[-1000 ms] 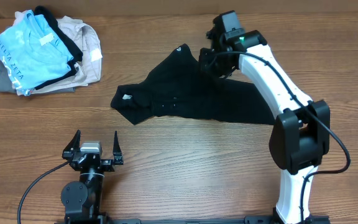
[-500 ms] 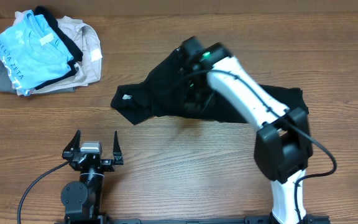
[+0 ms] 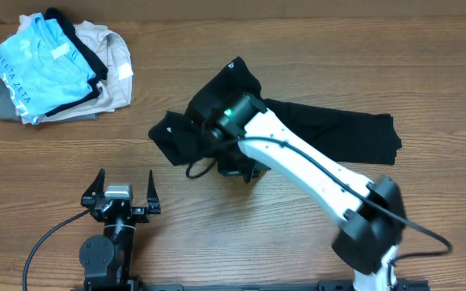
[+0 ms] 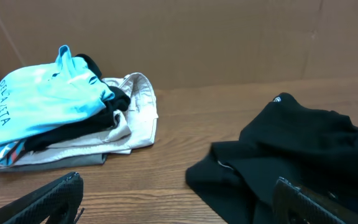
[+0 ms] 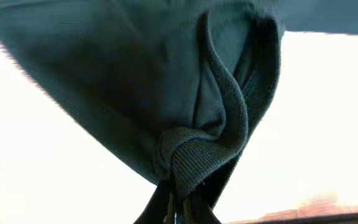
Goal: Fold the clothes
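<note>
Black soft fabric, the T-shirt [image 3: 330, 129], is lying across the middle of the wooden surface [image 3: 241, 242] in the overhead view. Its long axis is running left to right. A flat band is reaching toward the right of the frame, while the left part is bunching into a heap with one corner pointing to the top. The right tool [image 3: 235, 168] is sitting over that heap, mostly hidden there under its own white arm [image 3: 314, 174].

The right wrist view is showing what the overhead one is hiding: the right tool [image 5: 182, 208] is pinching a rolled, ribbed edge of the T-shirt [image 5: 191, 93], with fabric draping away from it.

The left tool [image 3: 125, 179] is resting at lower left, spread wide and holding nothing. Its fingers [image 4: 55, 196] are framing the left wrist view, which is looking across at the T-shirt [image 4: 303, 143] and a pile of other clothes [image 4: 104, 134] with a light blue shirt [image 4: 36, 102] on top. That pile [image 3: 116, 61] is sitting in the upper left of the overhead frame, well apart from the T-shirt.
</note>
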`<act>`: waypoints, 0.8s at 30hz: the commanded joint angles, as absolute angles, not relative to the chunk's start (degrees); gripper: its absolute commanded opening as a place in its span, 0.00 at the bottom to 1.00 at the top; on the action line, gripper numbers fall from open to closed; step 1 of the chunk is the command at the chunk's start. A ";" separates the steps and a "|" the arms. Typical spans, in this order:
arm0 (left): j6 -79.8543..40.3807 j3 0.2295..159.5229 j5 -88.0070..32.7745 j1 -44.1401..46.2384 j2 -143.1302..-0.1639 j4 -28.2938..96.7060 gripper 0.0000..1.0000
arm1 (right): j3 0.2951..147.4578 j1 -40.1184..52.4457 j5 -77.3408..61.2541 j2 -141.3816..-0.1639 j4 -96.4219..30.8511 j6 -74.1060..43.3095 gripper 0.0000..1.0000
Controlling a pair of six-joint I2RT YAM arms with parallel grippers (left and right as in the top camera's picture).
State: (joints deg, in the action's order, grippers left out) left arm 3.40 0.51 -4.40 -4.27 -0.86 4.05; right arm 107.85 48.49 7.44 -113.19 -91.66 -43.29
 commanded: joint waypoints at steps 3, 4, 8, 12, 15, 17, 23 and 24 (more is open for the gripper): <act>4.27 0.27 -4.08 -4.58 -0.25 4.08 1.00 | 108.44 53.54 8.78 -104.12 -93.47 -47.90 0.04; 4.29 0.27 -4.08 -4.58 -0.25 4.08 1.00 | 108.44 54.08 8.64 -103.09 -93.93 -48.53 0.05; 4.27 0.27 -4.08 -4.58 -0.25 4.08 1.00 | 108.44 56.29 7.66 -100.33 -95.81 -48.71 0.23; 4.29 0.27 -4.08 -4.58 -0.25 4.08 1.00 | 108.44 56.93 7.99 -99.29 -96.90 -48.71 0.22; 4.29 0.27 -4.08 -4.58 -0.25 4.08 1.00 | 108.44 56.86 9.67 -98.61 -96.90 -49.06 0.24; 4.29 0.27 -4.08 -4.58 -0.25 4.08 1.00 | 108.44 56.60 12.14 -97.82 -97.03 -50.02 0.26; 4.27 0.27 -4.08 -4.58 -0.25 4.08 1.00 | 108.44 51.59 15.79 -94.04 -97.06 -49.69 0.53; 4.29 0.27 -4.08 -4.58 -0.25 4.08 1.00 | 108.44 49.98 16.71 -93.14 -97.06 -49.71 0.65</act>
